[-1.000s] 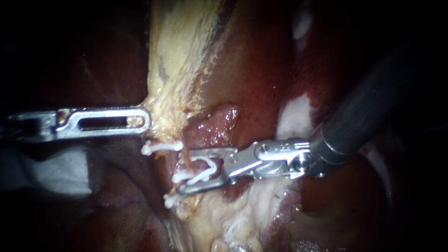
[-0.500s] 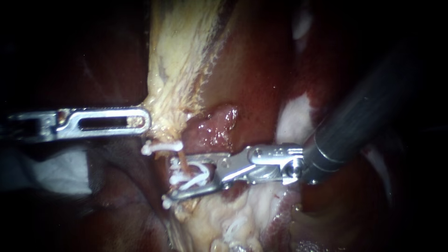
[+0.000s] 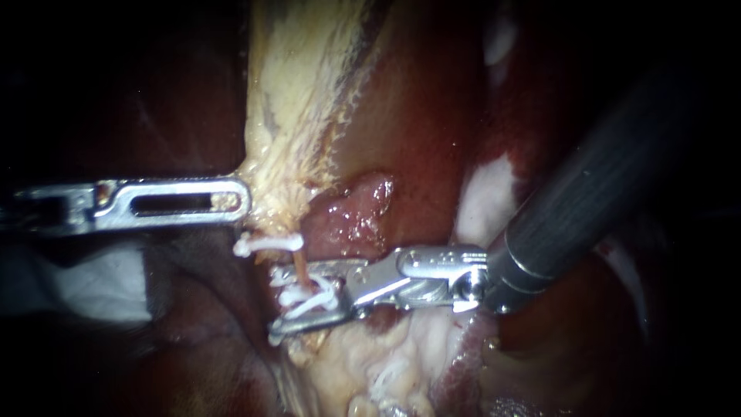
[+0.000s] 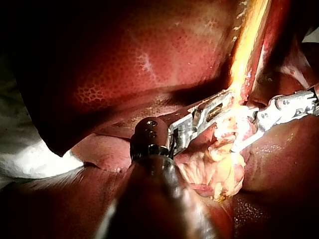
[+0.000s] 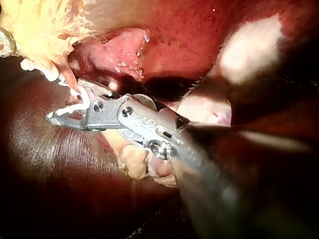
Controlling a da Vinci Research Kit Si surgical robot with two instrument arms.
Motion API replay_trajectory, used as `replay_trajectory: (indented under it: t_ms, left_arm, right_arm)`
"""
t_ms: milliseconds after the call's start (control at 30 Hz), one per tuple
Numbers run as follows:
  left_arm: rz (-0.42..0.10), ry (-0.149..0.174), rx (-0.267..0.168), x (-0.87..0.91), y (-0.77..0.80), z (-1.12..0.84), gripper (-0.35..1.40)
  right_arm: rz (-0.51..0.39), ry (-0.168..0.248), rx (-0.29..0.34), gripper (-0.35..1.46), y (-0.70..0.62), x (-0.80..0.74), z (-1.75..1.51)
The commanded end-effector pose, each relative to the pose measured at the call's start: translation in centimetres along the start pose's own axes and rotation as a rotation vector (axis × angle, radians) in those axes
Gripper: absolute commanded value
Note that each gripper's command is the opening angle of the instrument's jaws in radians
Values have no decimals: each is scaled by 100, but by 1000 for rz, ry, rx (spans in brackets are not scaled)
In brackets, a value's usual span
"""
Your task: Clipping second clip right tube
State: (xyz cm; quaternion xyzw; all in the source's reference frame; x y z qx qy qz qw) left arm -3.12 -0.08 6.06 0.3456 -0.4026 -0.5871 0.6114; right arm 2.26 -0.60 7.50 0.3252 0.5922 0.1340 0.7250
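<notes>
A thin tan tube [image 3: 299, 266] runs down from the pale yellow tissue [image 3: 297, 93]. One white clip [image 3: 266, 244] sits across it higher up. My right instrument [image 3: 279, 306] comes in from the upper right. Its jaws straddle the tube just below that clip and hold a second, still open white clip [image 3: 310, 297] around it. In the right wrist view the same jaws [image 5: 62, 107] hold the white clip [image 5: 75, 102]. My left instrument [image 3: 241, 202] holds the edge of the yellow tissue, its slotted jaws shut on it; the left wrist view shows this grip [image 4: 225, 101].
Dark red liver [image 3: 417, 116] lies behind and to the right. A pink lump [image 3: 351, 216] bulges just above the right instrument's jaws. Fatty pale tissue [image 3: 363, 363] lies below them. White gauze [image 3: 93, 282] shows at the left.
My right instrument has slid left along the tissue and its jaws have stayed open, bringing the open white clip around the tube. The left instrument has held still.
</notes>
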Motion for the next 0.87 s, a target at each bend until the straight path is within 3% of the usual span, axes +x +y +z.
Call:
replay_trajectory:
  t_ms: [33,100,133,333,867]
  left_arm:
    - [0,0,0,0,0,0,-35]
    - [0,0,0,0,0,0,-35]
    - [0,0,0,0,0,0,-35]
    - [0,0,0,0,0,0,-35]
    - [0,0,0,0,0,0,-35]
  right_arm:
    - [20,2,-16,16,0,0,-3]
    - [63,4,-30,-26,0,0,-9]
    - [70,0,-37,-35,0,0,-12]
    - [113,-76,-69,-35,1,-1,-19]
    - [123,-78,-71,-35,-1,-2,-18]
